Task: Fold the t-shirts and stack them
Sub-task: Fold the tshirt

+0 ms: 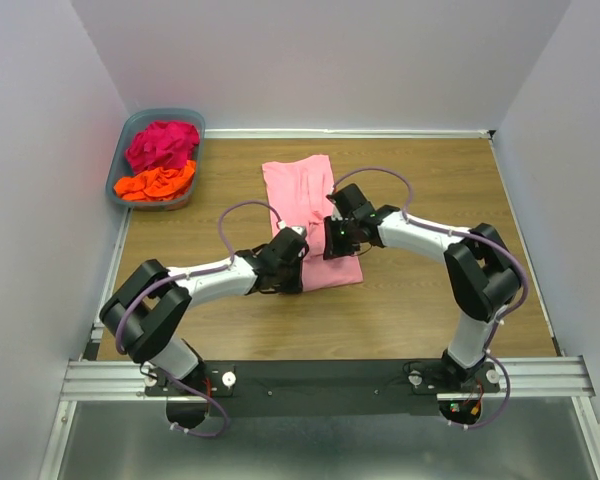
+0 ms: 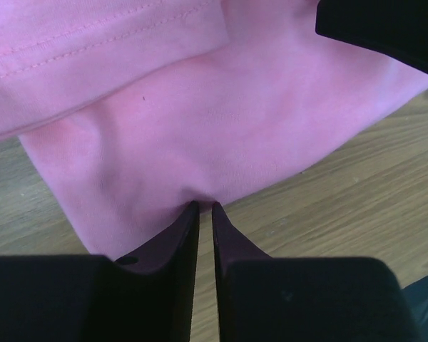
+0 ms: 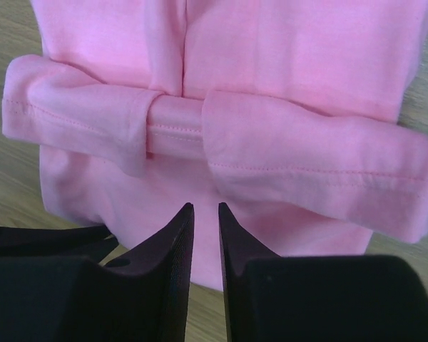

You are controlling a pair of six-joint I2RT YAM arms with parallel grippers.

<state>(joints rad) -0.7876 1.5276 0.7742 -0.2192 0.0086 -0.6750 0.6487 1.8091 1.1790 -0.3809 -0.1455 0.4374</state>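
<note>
Finds the light pink t-shirt (image 1: 298, 190) lying on the wooden table (image 1: 430, 300) near its middle, folded lengthwise into a narrow strip that runs from the far side toward the arms; meets it at its near end with both arms, the left gripper (image 1: 296, 243) at the near left part of the cloth and the right gripper (image 1: 332, 236) just beside it on the right. Holds the left fingers at the shirt's near edge, drawn almost together, with the cloth puckering right at their tips and bare wood to either side. Holds the right fingers (image 3: 175, 235) a narrow slit apart, tips low over the near edge of the pink cloth; cannot tell whether any cloth is caught between them. Shows, from the right wrist, a stitched hem band turned back across the shirt just beyond those tips. Leaves the magenta t-shirt (image 1: 162, 143) and the orange t-shirt (image 1: 157, 184) bunched in the grey-blue basket (image 1: 166, 112) at the far left corner, magenta behind orange, well apart from both grippers.
</note>
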